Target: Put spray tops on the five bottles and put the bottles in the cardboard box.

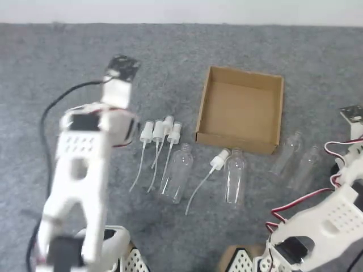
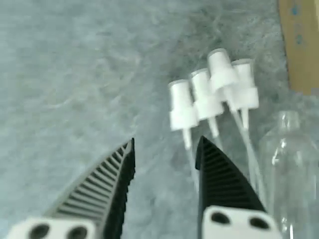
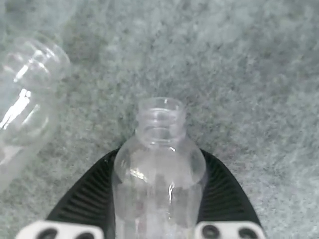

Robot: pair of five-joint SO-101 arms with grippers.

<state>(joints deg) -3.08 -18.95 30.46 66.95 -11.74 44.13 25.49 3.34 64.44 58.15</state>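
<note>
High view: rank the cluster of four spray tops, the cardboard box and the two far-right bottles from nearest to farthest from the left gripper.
1. The cluster of four spray tops: right beside the left gripper, on its box side.
2. The cardboard box: past the tops, mid-scene.
3. The two far-right bottles: beyond the box, farthest right.

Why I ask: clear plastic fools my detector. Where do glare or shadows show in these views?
Right wrist view: bright glints on the gripped bottle and the neighbouring bottle. Left wrist view: faint highlights on the clear bottle; spray tops evenly lit. High view: soft, even light, faint shadow inside the cardboard box.
</note>
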